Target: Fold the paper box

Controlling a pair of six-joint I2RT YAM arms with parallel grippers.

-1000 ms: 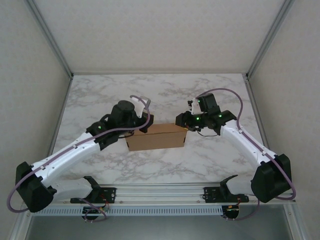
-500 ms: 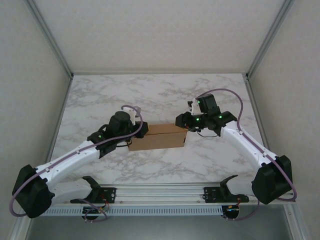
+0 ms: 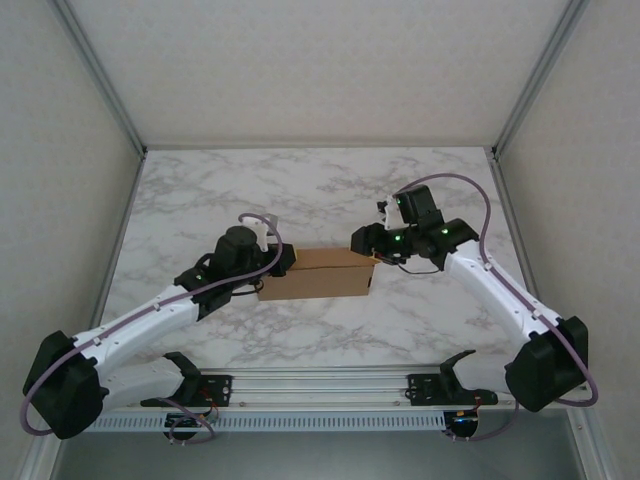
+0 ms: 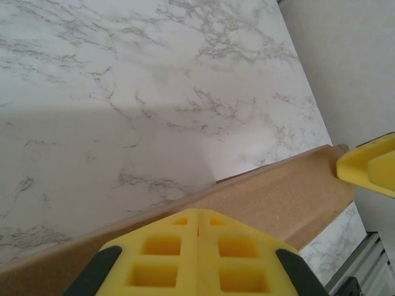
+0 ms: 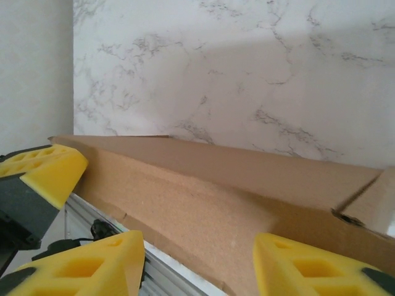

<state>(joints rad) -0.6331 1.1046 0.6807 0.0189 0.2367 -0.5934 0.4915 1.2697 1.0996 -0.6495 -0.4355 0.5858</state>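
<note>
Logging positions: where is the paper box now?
Top view: the paper box lies centrally on the table, between the left gripper at its left end and the right gripper at its right.

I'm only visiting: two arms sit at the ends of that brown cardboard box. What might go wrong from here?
The right gripper stands open at one end of the plain brown cardboard box, gripping nothing, so the raised wall there may spring back. The left gripper, shut, sits at the other end's rim. A push from it might slide the light box over the marble table or dent the edge.
</note>
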